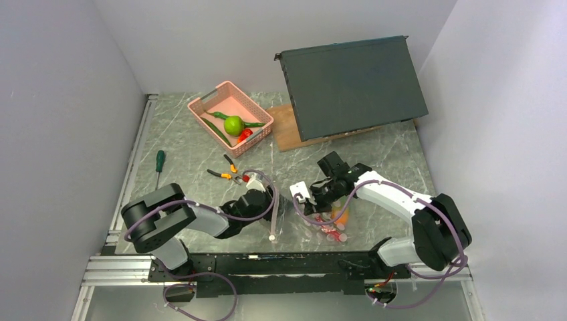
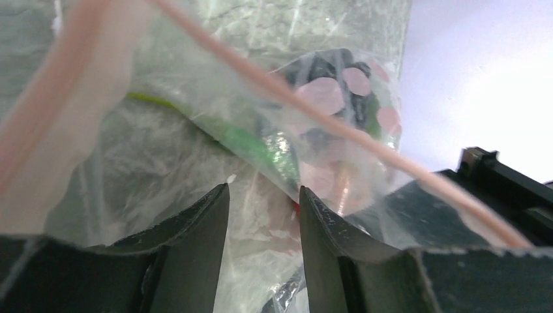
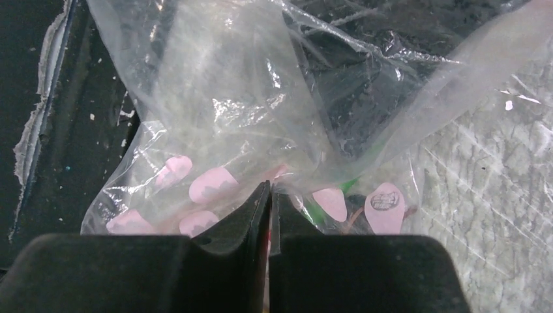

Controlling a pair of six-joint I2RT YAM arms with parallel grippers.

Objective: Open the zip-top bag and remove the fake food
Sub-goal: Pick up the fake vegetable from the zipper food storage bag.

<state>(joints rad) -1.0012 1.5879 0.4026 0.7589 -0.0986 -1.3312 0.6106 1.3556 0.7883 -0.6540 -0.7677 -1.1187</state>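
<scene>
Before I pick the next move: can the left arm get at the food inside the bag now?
Probably yes. The left gripper has its jaws open inside the bag's open mouth, though clear plastic covers the green food piece.

1. Far back on the desk, left of centre: basket, with apple and cucumber inside.
2. Just right of the basket: board, carrying a tilted panel.
3. In front of the basket: pliers; further left, well apart: screwdriver.
4. Near the front edge, mid-desk: zip-top bag, between left claw and right claw, with fake food inside toward its right.
</scene>
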